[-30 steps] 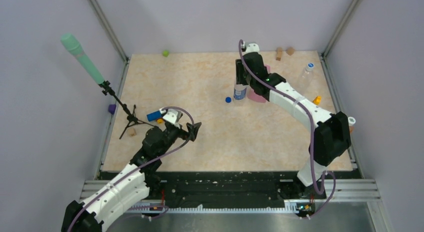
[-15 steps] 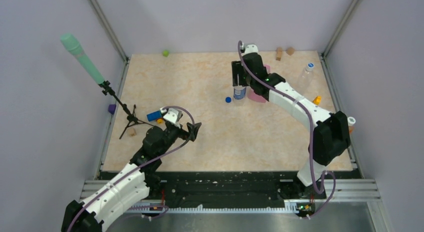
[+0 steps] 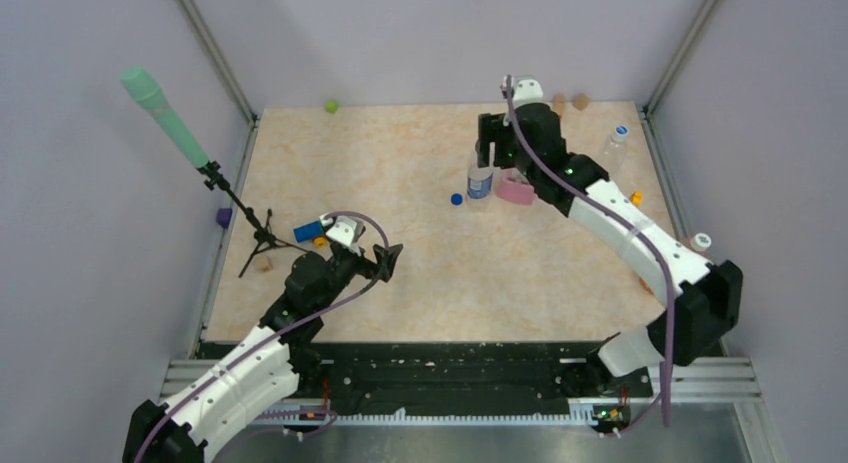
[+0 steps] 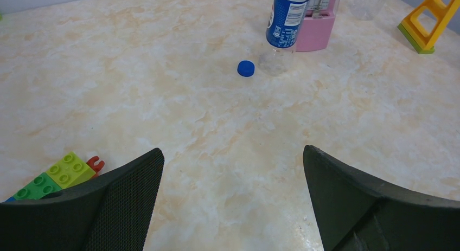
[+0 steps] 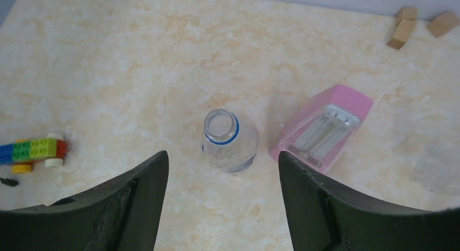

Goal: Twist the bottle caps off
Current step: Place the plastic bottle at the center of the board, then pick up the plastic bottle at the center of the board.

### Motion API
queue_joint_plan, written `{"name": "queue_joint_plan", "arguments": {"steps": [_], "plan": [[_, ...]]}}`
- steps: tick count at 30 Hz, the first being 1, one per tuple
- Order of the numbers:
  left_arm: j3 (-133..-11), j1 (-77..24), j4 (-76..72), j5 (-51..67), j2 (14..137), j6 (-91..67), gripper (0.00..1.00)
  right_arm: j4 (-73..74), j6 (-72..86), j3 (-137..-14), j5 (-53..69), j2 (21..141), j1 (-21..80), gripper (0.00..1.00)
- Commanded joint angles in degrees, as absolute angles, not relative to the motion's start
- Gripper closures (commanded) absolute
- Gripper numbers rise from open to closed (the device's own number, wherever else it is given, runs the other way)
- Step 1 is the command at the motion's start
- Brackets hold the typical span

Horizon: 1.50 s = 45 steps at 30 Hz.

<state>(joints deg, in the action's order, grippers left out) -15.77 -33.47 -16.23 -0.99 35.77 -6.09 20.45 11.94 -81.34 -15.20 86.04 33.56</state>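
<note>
Fingers of your left gripper gape empty, well left of the pink metronome. Nearer it lies the dark blue cap, then the uncapped bottle just beside it. Above, your right gripper hangs spread, holding nothing.

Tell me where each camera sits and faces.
Top external: high behind the arms, looking down on the table; both arms show.
Left wrist: low, facing across the table to the cap and bottle; open left gripper at bottom.
Right wrist: above the bottle, looking down into its mouth; open right gripper at bottom.
Shared: all show the bottle and metronome.
</note>
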Motion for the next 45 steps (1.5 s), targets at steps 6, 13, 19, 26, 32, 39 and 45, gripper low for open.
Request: {"name": "queue_joint_plan", "arguments": {"steps": [6, 13, 19, 26, 32, 39, 45], "plan": [[-20.5, -33.6, -17.1, 1.1, 36.0, -8.0, 0.01, 20.2, 13.0, -81.8, -28.2, 75.4, 24.3, 0.28], [-19.5, -33.6, -17.3, 1.4, 33.8, -9.5, 0.01, 25.3, 16.7, -86.4, -24.5, 81.3, 10.4, 0.27], [-17.9, -33.5, -17.8, 2.1, 30.3, -9.0, 0.01, 25.6, 15.5, -88.4, -24.5, 85.0, 5.6, 0.27], [-17.8, -33.5, -18.4, 1.5, 29.9, -8.3, 0.01, 27.7, 14.2, -91.7, -24.0, 91.2, 1.0, 0.27], [-18.8, -33.5, -17.6, 0.5, 31.2, -9.1, 0.01, 28.1, 12.8, -94.5, -22.5, 96.2, 0.2, 0.29], [-18.9, -33.5, -17.4, 0.5, 31.6, -9.6, 0.01, 27.8, 12.6, -96.0, -21.1, 101.7, -2.1, 0.32], [-18.6, -33.5, -17.1, 0.5, 31.0, -9.5, 0.01, 27.8, 11.0, -96.7, -22.9, 103.8, -2.5, 0.40]]}}
